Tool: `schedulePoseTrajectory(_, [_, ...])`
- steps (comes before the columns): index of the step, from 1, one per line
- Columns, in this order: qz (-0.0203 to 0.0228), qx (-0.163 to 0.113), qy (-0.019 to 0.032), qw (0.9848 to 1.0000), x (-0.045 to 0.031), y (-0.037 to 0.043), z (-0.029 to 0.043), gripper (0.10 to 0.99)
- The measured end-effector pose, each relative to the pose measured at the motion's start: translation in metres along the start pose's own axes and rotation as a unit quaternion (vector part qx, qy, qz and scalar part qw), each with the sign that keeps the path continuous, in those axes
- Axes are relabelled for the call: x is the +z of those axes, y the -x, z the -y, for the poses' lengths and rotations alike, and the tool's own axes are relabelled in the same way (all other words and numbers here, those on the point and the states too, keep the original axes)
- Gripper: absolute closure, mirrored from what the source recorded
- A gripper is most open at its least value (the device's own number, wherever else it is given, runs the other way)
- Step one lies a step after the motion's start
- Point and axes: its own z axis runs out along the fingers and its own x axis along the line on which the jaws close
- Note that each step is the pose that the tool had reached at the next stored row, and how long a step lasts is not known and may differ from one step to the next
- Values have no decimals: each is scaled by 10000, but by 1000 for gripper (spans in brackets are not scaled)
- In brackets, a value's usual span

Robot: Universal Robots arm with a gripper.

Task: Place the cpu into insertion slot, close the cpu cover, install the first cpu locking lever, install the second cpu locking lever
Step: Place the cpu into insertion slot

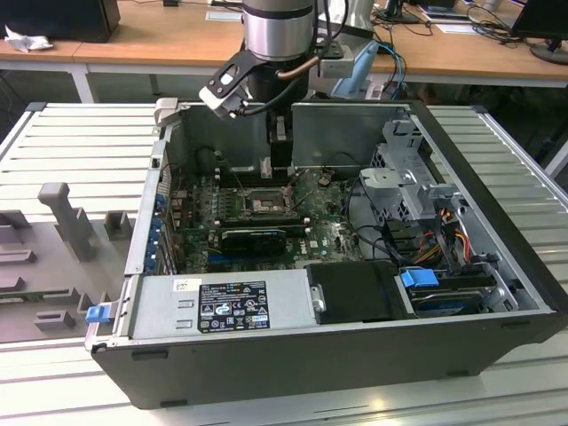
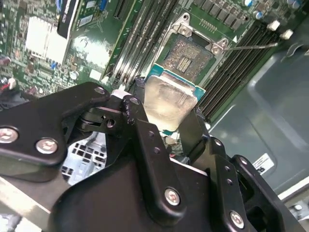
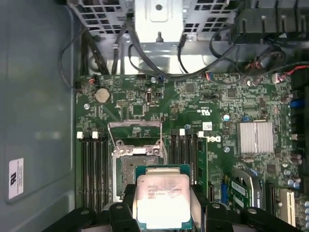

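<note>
"What sits on the slatted worktop (image 1: 53, 142)?"

"From the exterior view's left: grey fixtures (image 1: 67, 217), the open computer case (image 1: 266, 355) with the arm (image 1: 277, 27) reaching in, then the drive cage (image 1: 408, 177)."

"And the chip?"

"The tool (image 2: 166, 116) grips the cpu (image 2: 169, 96) by its edges, unseated near the bare insertion slot (image 2: 188, 55). Memory slots (image 2: 140, 38) flank it, and the cpu cover (image 3: 136, 124) is swung open."

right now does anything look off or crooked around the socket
Nothing stands out. The claw grips the cpu by its edges, lined up square with the board and not yet seated. The slot is bare and shows no damage, and the cover seems swung open.
</note>
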Motion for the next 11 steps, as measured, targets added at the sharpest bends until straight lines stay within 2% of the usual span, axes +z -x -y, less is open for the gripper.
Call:
schedulePoseTrajectory(2, [1,15,1,10000,42,-6,7,561])
schedulePoseTrajectory(5, [-16,-252,-4,9997,141,-13,14,561])
schedulePoseTrajectory(6, [-17,-256,-4,9997,172,-12,20,561])
schedulePoseTrajectory(9, [-16,-257,-4,9997,273,-8,97,561])
schedulePoseTrajectory(11, [15,-259,-4,9997,310,-11,100,561])
